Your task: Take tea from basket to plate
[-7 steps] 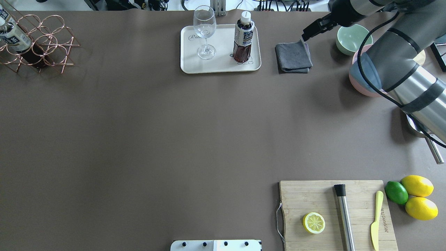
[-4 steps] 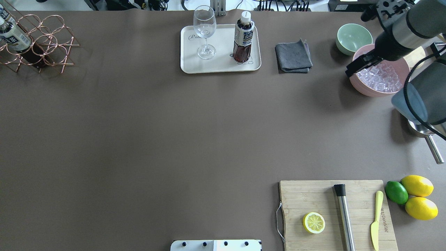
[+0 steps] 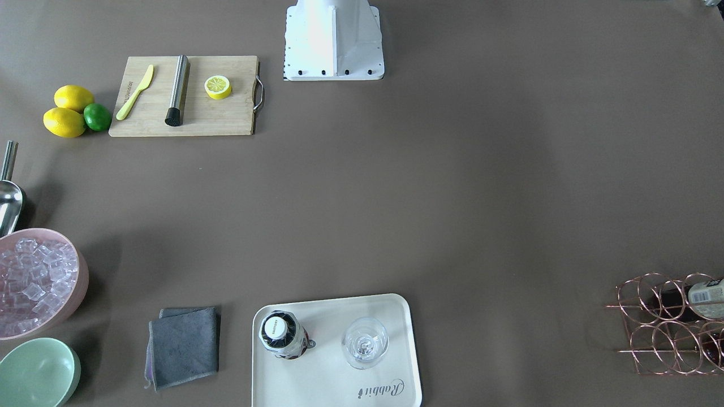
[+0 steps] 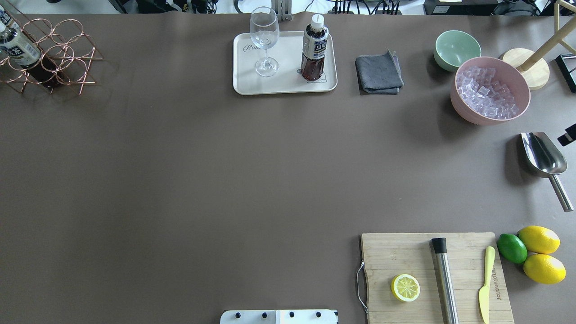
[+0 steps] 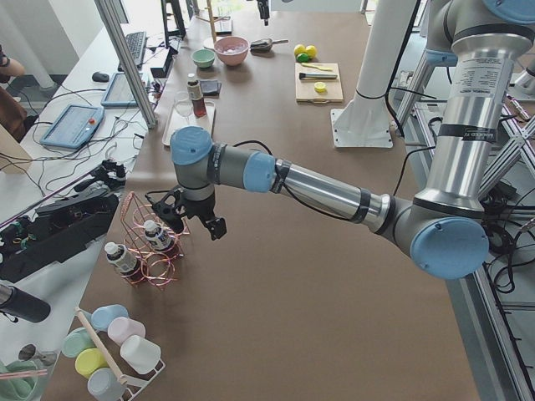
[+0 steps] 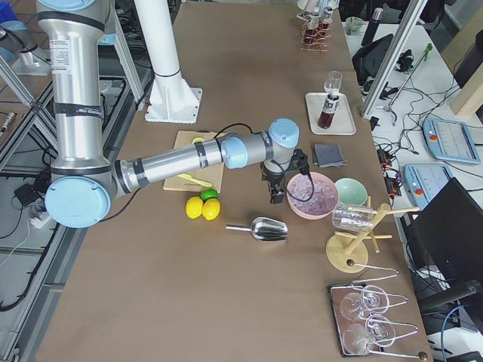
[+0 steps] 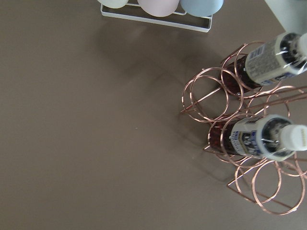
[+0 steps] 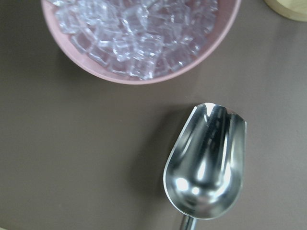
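One tea bottle (image 4: 314,49) stands upright on the cream plate (image 4: 245,85) beside a wine glass (image 4: 264,40); the front view shows its white cap (image 3: 275,327). Two more bottles (image 7: 261,139) (image 7: 268,60) lie in the rings of the copper basket (image 4: 67,49) at the table's far left corner. My left gripper (image 5: 192,224) hangs above the table right beside the basket, holding nothing that I can see; it is open. My right gripper (image 6: 277,194) hovers by the pink bowl, above the scoop, and it is open too.
A pink bowl (image 4: 468,112) of ice, a mint-green bowl (image 4: 456,49), a grey cloth (image 4: 379,73) and a metal scoop (image 4: 542,155) lie at the right. The cutting board (image 4: 405,252) with half a lemon, muddler and knife sits front right, whole citrus beside it.
The right arm swung from above the grey cloth past the pink bowl and almost out of the overhead view, uncovering the ice and scoop. The bottle on the plate has not moved.
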Robot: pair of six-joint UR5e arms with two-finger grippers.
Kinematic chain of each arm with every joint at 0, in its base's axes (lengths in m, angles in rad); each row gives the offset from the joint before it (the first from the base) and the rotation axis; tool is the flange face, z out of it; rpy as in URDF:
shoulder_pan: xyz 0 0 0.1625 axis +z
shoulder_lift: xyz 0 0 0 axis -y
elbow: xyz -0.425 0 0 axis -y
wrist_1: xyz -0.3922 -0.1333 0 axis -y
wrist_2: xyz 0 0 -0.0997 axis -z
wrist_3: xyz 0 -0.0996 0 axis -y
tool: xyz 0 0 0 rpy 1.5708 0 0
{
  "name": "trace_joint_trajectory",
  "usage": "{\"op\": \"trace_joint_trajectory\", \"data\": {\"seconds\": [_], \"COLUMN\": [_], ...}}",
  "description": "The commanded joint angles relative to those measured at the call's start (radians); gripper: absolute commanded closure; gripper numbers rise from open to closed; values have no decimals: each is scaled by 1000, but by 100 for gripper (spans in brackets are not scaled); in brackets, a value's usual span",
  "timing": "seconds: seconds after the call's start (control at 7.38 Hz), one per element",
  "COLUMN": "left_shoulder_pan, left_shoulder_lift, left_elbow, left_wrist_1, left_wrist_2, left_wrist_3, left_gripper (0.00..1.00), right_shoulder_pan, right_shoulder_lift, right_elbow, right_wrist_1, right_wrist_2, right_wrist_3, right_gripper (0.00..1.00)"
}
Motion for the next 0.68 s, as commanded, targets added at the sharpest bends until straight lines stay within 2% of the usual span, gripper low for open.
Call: {"op": "trace_joint_trajectory", "data": {"seconds": [0.0,0.27,0.54], "left_shoulder_pan": [-5,-5,-4], "left_shoulder_lift": [156,205,254], "left_elbow": [14,4,25], "left_wrist_1": [-156,-165,-176], "left_wrist_2": [2,-1,4], "left_wrist_3": [508,815,883], "left_gripper": [2,2,2], "right_shoulder_pan": [175,227,257], "right_shoulder_lift": [-48,-48,-33], "right_elbow": [-159,-206,-195], "right_wrist_1": [28,31,31], "right_wrist_2": [5,1,-26], "right_wrist_3": [-151,-157,-160], "right_gripper": [0,0,0]}}
